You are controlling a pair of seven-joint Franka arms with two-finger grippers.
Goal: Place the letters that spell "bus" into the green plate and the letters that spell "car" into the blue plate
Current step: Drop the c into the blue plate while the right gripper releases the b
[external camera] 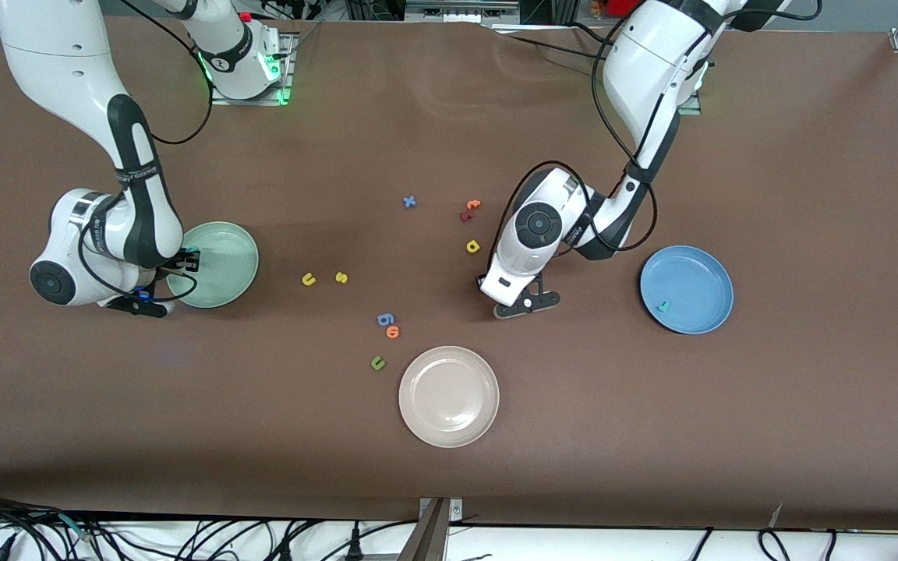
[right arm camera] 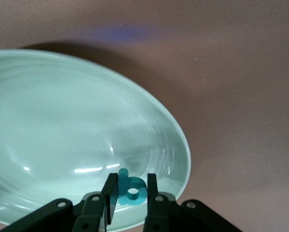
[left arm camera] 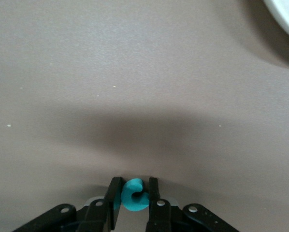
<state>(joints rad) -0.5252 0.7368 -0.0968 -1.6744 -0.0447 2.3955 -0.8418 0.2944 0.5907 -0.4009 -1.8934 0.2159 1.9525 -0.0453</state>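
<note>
Placement, two items: right gripper, lower centre of its wrist view, jaws nearly shut on teal b above green plate; release low, inside rim. Left gripper pinches teal c; carry to blue plate, right of front view.

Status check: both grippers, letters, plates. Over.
Right gripper shut on teal b over green plate. Left gripper shut on teal c at table level. Teal r in blue plate.
</note>
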